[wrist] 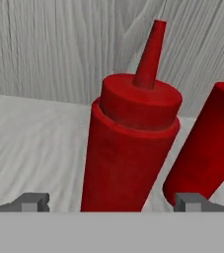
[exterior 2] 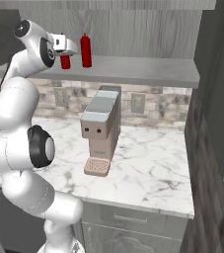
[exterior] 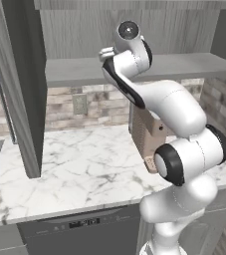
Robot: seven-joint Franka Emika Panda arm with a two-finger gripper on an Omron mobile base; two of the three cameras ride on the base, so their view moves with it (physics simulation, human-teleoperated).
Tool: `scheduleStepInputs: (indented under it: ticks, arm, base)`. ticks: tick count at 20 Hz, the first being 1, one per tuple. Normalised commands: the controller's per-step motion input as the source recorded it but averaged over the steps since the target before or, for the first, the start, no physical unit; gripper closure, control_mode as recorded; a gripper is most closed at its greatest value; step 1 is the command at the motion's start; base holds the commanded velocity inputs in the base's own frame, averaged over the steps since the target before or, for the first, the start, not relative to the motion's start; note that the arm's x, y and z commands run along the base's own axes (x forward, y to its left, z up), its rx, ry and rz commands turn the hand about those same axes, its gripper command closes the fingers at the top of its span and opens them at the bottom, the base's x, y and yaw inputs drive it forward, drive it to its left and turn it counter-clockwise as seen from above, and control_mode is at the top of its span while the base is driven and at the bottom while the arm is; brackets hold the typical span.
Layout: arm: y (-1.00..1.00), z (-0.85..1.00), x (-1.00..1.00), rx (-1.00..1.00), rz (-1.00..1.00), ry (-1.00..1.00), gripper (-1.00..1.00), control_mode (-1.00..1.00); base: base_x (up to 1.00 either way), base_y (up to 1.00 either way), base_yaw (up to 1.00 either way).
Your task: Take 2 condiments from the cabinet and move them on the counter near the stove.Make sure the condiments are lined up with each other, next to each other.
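Reaching into the cabinet (exterior 2: 148, 29), the gripper (wrist: 111, 200) is hanging with its jaws spread wide and holding nothing, one fingertip showing on either side of the near bottle (wrist: 128, 148). Both bottles are standing upright on the shelf (exterior 2: 148, 71), the far bottle (exterior 2: 86, 50) just beside the near one and a little behind it. The step in hand is looking like the first grasp. To do it well, the hand should be easing forward until the near bottle's body is sitting square between the fingers, gripping low on the cylinder and not on the tapered nozzle. The neighbour is standing close to one finger, so that side is needing care. The counter (exterior 2: 153, 163) below, beside the coffee machine (exterior 2: 101, 131), is waiting.
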Motion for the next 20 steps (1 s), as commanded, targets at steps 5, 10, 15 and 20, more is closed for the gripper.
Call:
scheduleStepInputs:
  ticks: [5, 10, 15, 20]
  arm:
    - [0.05, 0.00, 0.20, 0.00, -0.02, 0.02, -1.00, -1.00]
    - [0.07, -0.01, 0.11, 0.00, -0.02, 0.01, -1.00, -1.00]
    - [0.01, -0.01, 0.00, 0.00, 0.00, 0.00, -1.00, -1.00]
    - [0.00, -0.09, 0.00, 0.00, 0.00, 0.00, 1.00, -1.00]
  base:
    - [0.00, 0.00, 0.00]
    - [0.00, 0.00, 0.00]
    - [0.00, 0.00, 0.00]
    - [0.00, 0.00, 0.00]
